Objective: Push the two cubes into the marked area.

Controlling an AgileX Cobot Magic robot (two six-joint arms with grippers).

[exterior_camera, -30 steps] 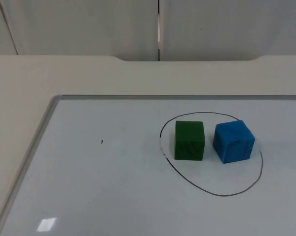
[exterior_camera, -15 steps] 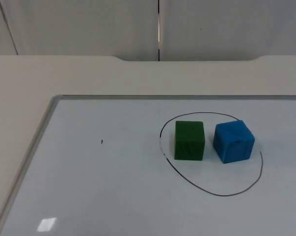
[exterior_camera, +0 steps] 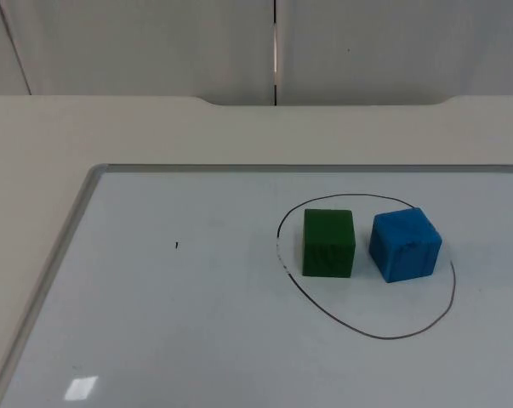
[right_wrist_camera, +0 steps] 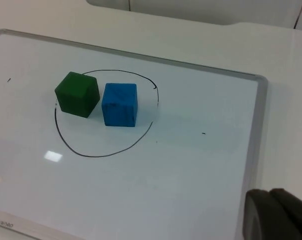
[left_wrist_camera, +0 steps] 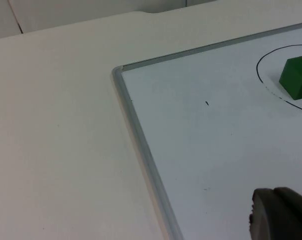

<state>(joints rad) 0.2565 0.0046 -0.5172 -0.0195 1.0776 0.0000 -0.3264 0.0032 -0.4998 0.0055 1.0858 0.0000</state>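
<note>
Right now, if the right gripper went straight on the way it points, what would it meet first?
Probably the bare whiteboard; further along that line stands the blue cube, though depth is unclear.

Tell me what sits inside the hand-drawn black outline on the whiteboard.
Inside the hand-drawn black outline sit a green cube and a blue cube, side by side and apart, on the whiteboard. The board patches under them are covered.
</note>
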